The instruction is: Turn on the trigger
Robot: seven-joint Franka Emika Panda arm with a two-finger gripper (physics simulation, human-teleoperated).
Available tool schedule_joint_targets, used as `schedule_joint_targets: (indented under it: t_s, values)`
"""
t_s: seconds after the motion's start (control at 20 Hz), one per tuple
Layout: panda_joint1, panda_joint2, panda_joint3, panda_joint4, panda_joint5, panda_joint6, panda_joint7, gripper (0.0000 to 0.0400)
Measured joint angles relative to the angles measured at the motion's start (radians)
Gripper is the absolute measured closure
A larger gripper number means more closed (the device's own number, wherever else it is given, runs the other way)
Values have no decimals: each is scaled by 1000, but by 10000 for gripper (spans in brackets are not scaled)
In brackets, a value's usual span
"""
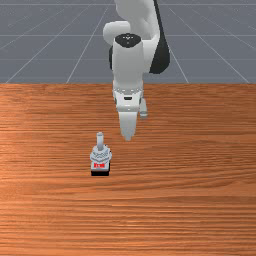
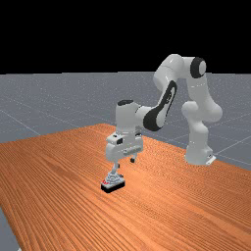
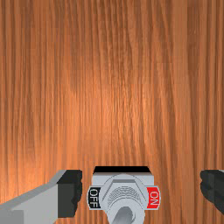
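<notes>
The gripper hangs above the table in the front view, to the right of the toggle switch and farther back. In the far view, the gripper stands above the switch, whose lever rises close to one fingertip. Seen from the hand, the gripper is open, its dark pads wide apart with the switch body below and between them. The red ON label and black OFF label flank the base of the lever.
Wooden table surrounds the small black base of the switch. Behind the hand, the arm reaches back to its mount at the far view's right, near the table's edge.
</notes>
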Motion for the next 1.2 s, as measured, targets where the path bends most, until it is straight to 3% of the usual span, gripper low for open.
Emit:
schedule_joint_targets:
  t_s: [0.2, 0.25, 0.3, 0.35, 0.45, 0.65, 1.2]
  values:
    - [5, -7, -9, -9, 3, -6, 42, 0]
    - [29, -116, -55, -167, -36, 7, 262, 155]
    - [38, -194, -96, -261, -60, -10, 482, 249]
    - [42, -232, -126, -303, -68, -41, 702, 307]
    - [54, -246, -165, -311, -39, -123, 1131, 365]
    - [57, -235, -186, -294, 15, -192, 1396, 395]
    - [68, -67, -175, -205, 38, -104, 1467, 400]
